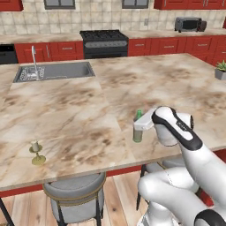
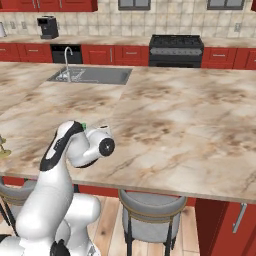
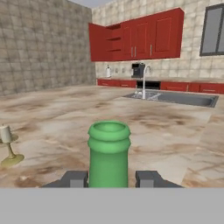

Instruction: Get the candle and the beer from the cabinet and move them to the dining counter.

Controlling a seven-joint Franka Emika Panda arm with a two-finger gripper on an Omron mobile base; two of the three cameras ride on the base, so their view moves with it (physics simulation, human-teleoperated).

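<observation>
Two small dark finger tips of the gripper (image 3: 109,178) rise at the bottom of the hand view, one on each side of the dark green glass beer bottle (image 3: 109,151), beside its narrow neck under the thick round lip, with a gap on the right, so the jaws stand open around the bottle. In the left base view the same bottle (image 1: 138,129) stands upright on the beige-and-brown marbled stone dining counter (image 1: 114,95), near the counter's front edge, with the white hand of the arm reaching in from the right and covering its upper part. In the right base view just a sliver of green (image 2: 83,125) peeks out behind the arm's wrist. The cream-white candle on its yellowish-brass holder with a round flat base (image 1: 36,152) also stands upright on the counter, well to the left of the bottle and close to the front edge; the hand view shows it (image 3: 7,147) at the left. A grey round stool (image 1: 75,192) sits under the counter edge below the candle. Farther back, the inset steel sink (image 1: 55,71) with its tall tap lies in the counter top. Beyond that, against the tiled wall, a red wooden wall cabinet (image 3: 138,37) hangs with its leftmost door swung open.
</observation>
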